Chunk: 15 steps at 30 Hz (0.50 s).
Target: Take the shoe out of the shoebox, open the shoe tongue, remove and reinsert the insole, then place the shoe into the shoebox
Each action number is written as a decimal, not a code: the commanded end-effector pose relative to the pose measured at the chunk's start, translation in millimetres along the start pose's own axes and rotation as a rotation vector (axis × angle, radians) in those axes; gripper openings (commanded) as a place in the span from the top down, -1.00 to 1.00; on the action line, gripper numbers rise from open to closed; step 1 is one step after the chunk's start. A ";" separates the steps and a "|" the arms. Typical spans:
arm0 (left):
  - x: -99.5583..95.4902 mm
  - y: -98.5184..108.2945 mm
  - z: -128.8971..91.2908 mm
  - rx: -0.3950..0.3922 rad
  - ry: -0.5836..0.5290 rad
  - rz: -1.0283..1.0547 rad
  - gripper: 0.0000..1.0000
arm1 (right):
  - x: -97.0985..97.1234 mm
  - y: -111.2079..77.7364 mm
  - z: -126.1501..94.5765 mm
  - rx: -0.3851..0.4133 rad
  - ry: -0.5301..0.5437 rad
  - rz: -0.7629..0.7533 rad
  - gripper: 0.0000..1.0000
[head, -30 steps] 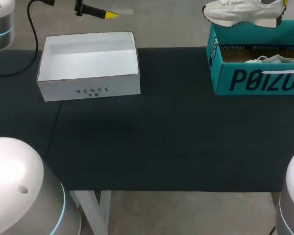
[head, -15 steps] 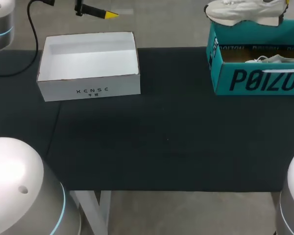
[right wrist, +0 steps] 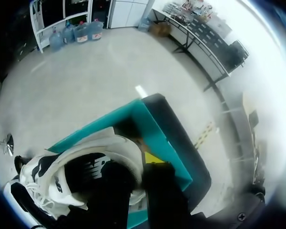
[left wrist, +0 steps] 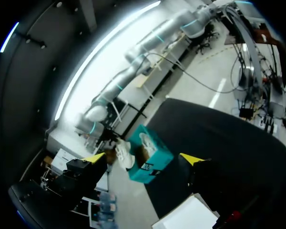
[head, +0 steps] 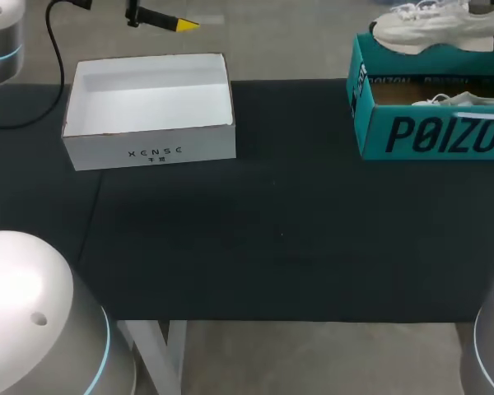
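A white sneaker (head: 440,25) hangs above the back of the open teal shoebox (head: 428,132) at the far right. My right gripper (right wrist: 140,160) is shut on its heel collar, one yellow fingertip (right wrist: 152,157) showing outside the shoe (right wrist: 76,176). A second pale shoe (head: 465,99) lies inside the box. My left gripper (head: 132,15) stands open and empty beyond the table's far left edge, behind the white box. From the left wrist view the shoebox (left wrist: 155,164) and the lifted sneaker (left wrist: 124,153) lie far ahead of its fingers.
An open, empty white cardboard box (head: 148,140) stands at the back left of the black table (head: 296,230). A black cable (head: 53,58) runs beside it at the far left.
The right gripper has carried the sneaker to the right above the shoebox. The left arm has kept still.
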<state>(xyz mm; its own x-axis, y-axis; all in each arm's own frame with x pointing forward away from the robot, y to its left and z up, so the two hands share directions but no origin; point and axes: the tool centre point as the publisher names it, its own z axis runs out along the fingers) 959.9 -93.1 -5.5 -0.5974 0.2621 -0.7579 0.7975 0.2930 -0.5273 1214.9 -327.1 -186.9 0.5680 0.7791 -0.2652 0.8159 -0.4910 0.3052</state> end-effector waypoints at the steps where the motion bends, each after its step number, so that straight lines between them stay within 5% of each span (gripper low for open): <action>1: -0.9 0.5 0.1 -0.001 0.004 0.000 -1.00 | -4.1 -10.0 14.6 -0.029 0.044 -0.004 1.00; 15: -0.9 0.5 0.1 -0.001 0.004 0.000 -1.00 | -3.4 -18.3 65.8 -0.065 0.058 -0.028 1.00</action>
<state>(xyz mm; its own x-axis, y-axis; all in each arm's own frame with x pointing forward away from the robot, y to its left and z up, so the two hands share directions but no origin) 959.9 -93.1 -5.5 -0.5974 0.2621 -0.7579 0.7975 0.2930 -0.5273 1208.1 -345.7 -240.1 0.5355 0.8119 -0.2324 0.8294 -0.4539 0.3256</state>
